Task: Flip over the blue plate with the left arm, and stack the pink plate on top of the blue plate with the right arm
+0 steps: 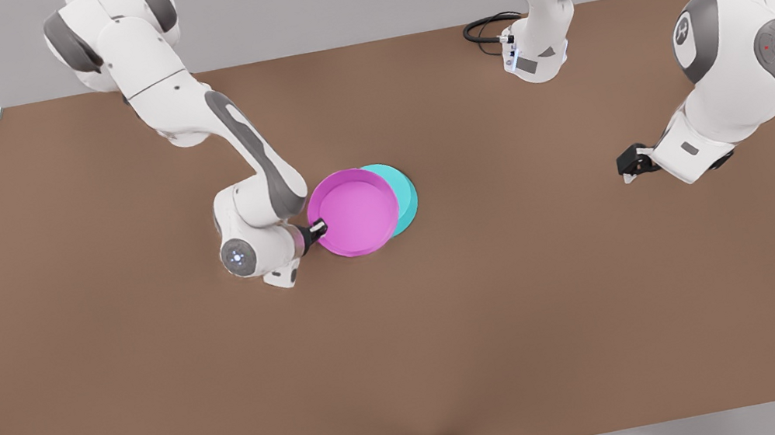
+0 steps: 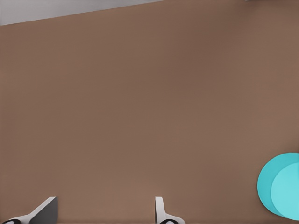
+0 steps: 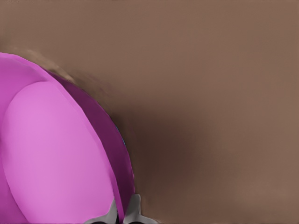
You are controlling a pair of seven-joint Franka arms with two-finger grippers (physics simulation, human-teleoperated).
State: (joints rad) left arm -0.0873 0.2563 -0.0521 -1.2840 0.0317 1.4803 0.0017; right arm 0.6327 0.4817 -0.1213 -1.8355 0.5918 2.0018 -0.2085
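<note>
The right gripper [image 1: 317, 227], at the front view's left, is clamped on the pink plate's [image 1: 355, 211] rim at the plate's nine o'clock; in the right wrist view its fingertips [image 3: 132, 209] pinch that rim [image 3: 122, 196]. The pink plate is held above the blue plate [image 1: 401, 195], offset, so a turquoise crescent shows at three o'clock on the brown table [image 1: 148, 383]; the rest of the blue plate is hidden. The left gripper [image 1: 628, 165] waits well apart at the front view's right, its fingers [image 2: 160, 210] spread with nothing between; the blue plate [image 2: 280, 191] is cut off at its view's edge.
</note>
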